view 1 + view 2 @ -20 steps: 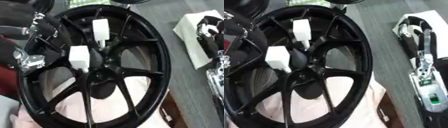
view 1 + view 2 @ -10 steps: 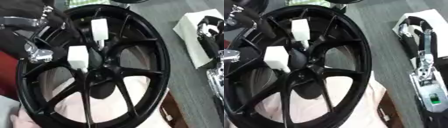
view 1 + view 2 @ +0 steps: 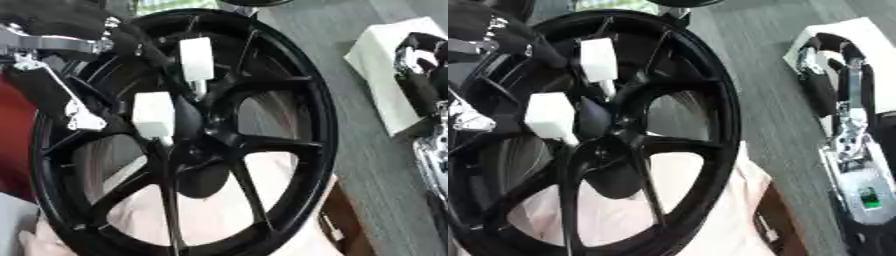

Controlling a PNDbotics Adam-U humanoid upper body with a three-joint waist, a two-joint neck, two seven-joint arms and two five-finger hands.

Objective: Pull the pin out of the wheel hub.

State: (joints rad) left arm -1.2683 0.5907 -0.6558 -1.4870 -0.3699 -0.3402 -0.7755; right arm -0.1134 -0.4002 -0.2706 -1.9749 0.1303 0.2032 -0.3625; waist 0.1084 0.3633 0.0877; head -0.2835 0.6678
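Left hand [image 3: 66,75] sits at the upper left, over the left rim of the wheel; black with silver parts, one silver piece jutting down toward the spokes. Whether its fingers are straight or curled I cannot tell; the shapes run together. It does not appear to hold anything.

Right hand [image 3: 846,95] lies well off to the right, on a white pad [image 3: 385,55], black and silver, long axis running near to far. Its finger state I cannot tell either. Looks idle.

Outward from the left hand: the black wheel hub [image 3: 289,100] fills most of the view, lying tilted, spokes meeting at a dark centre a little below the middle. Two white blocks show on it. The far one [image 3: 196,59] sits near the top of the spoke field; the near one [image 3: 153,115] lies lower and to the left. Each has a thin stem running from its lower end down toward the wheel centre, so I take them for pin heads, long axis roughly far to near in the view and angled toward the hub centre.

The relation that matters: the near pin lies just right of the left hand's silver piece, and the far pin is right of that hand and slightly farther. Both are well apart from the right hand. My judgement is that the left hand is placed to take a pin, closing on the white head and drawing it back along the stem's line, away from the centre.
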